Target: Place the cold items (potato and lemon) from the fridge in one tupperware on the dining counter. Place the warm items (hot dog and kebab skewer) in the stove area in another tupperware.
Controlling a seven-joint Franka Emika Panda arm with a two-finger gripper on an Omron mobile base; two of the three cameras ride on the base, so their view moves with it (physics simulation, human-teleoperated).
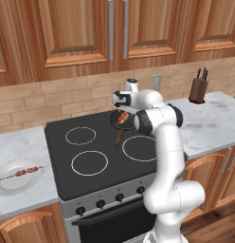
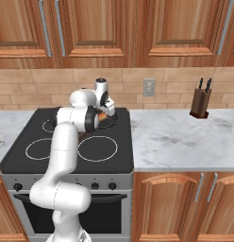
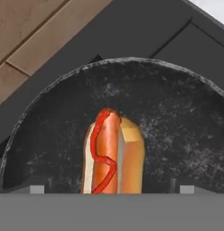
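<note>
Hot dog (image 3: pixel 113 151): lying in the pan (image 3: pixel 55 131) on the stove's back burner, right below me.
Fingers (image 3: pixel 37 188): spread wide, empty, straddling the bun.
Grip: I'd descend straight, then pinch across its sides.

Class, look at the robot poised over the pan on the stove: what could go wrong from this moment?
1. The open pincer sits close over the hot dog; closing off-centre could squeeze the sausage out of its bun.
2. Pushing down may tip the pan, whose handle juts across the stove.
</note>
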